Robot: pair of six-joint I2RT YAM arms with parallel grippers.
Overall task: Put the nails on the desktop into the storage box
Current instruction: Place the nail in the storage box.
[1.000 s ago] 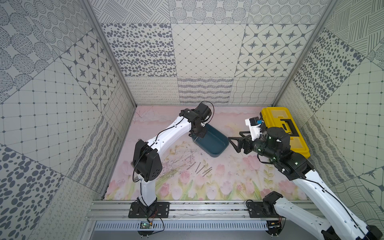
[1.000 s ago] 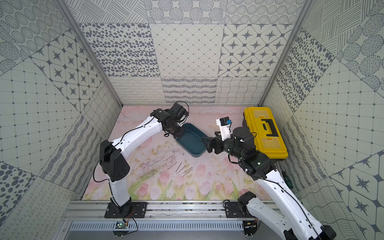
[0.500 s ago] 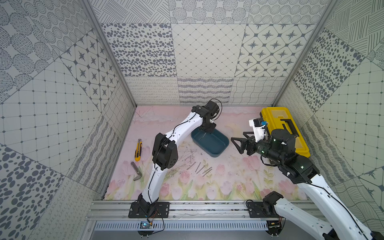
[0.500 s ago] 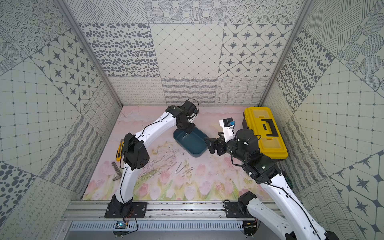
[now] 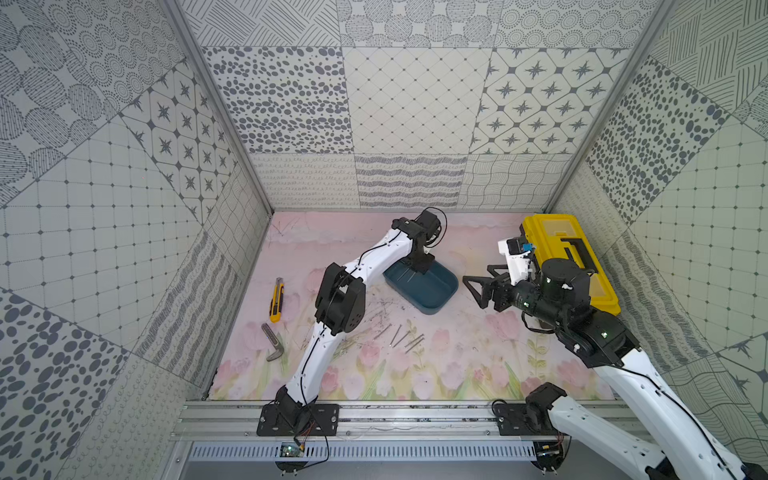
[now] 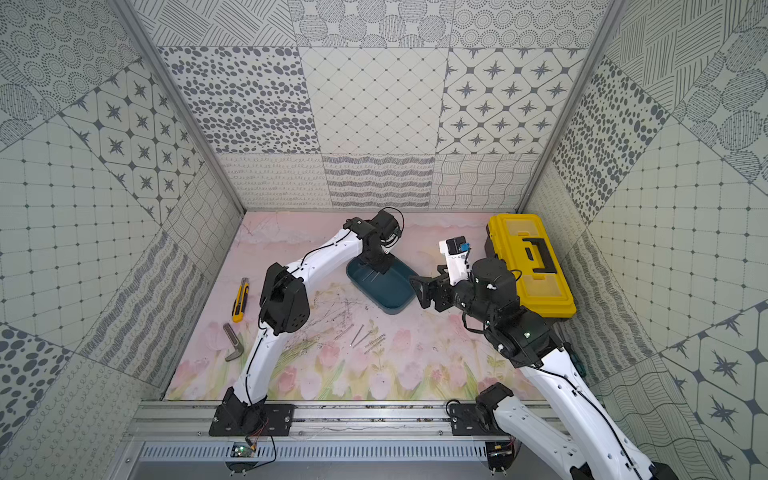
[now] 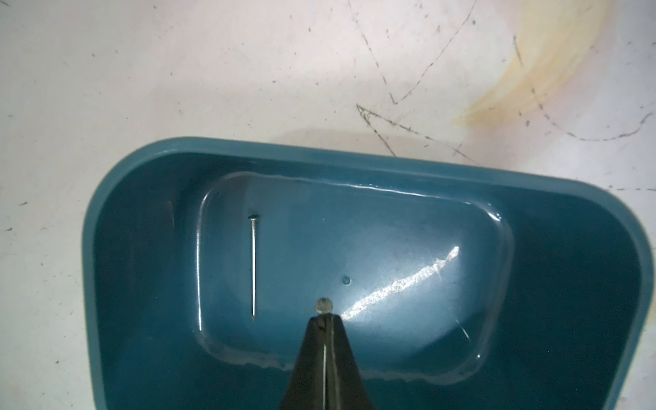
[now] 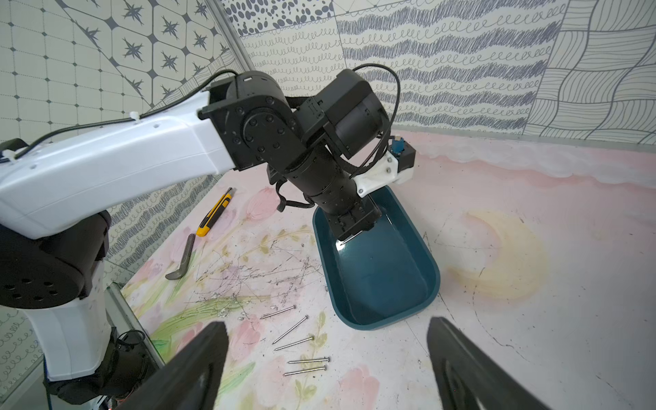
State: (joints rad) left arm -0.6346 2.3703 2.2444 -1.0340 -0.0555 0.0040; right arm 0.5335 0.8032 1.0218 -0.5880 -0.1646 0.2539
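Five nails (image 8: 294,343) lie loose on the flowered worktop (image 8: 497,184), close together and near one short end of the storage box (image 8: 383,319). A sixth nail (image 7: 253,266) rests flat on the box floor. Each is a thin, stiff metal pin, so light that weight should hardly matter. Each is also smooth, round and low against the surface, so it will likely roll or skid if nudged from the side. The best hold looks to be across the shank near its middle, with the fingertips coming down on either side, square to its length. Two of the nails lie almost parallel and very near each other, so a grasp there may catch both or flick one away.

The left end effector (image 7: 324,321) hangs over the inside of the box with its jaws pressed together on a seventh nail (image 7: 324,305). Its round head shows just past the tips, while the left wrist view hides the shank. How far it is above the box floor cannot be judged well. The right end effector (image 8: 326,323) has its jaws spread wide and holds nothing. In both top views it hovers beside the box on the side toward the yellow toolbox (image 5: 552,232), and it seems to be touching neither box nor nails.
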